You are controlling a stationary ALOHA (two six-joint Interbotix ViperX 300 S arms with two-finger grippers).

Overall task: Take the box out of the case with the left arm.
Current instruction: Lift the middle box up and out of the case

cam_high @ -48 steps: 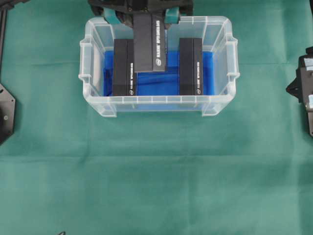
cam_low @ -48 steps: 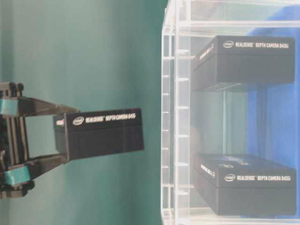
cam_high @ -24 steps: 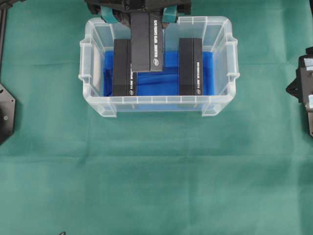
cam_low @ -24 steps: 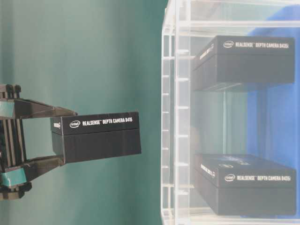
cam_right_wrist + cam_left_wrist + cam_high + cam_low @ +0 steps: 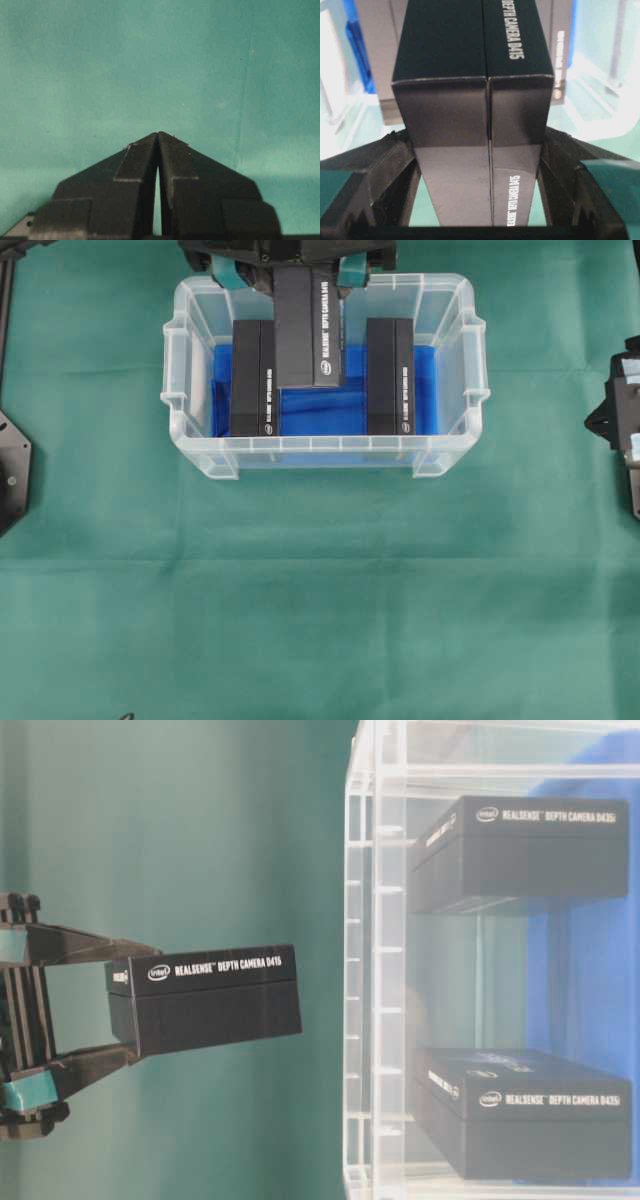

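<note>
1. My left hand [image 5: 479, 220] is clamped on a black box [image 5: 308, 325]. One finger [image 5: 390, 180] presses each long side, and my wrist view shows both touching it.
2. From above, the box sticks out in front of my hand, over the middle of the clear case [image 5: 190, 440]. That view cannot tell how high it is.
3. The table-level view, which is turned on its side, shows the box [image 5: 205, 997] fully outside the case wall [image 5: 375, 970], with open space between them. It hangs tilted a little.
4. Two more black boxes [image 5: 252, 378] [image 5: 390, 375] lie on the blue bottom, one on each side below my hand.
5. From above, most of my left hand is cut off at the top edge.
6. My right hand [image 5: 158, 137] is pinched closed on nothing, with only green surface [image 5: 160, 60] under it. From above, just a bit of it shows at the right edge.
</note>
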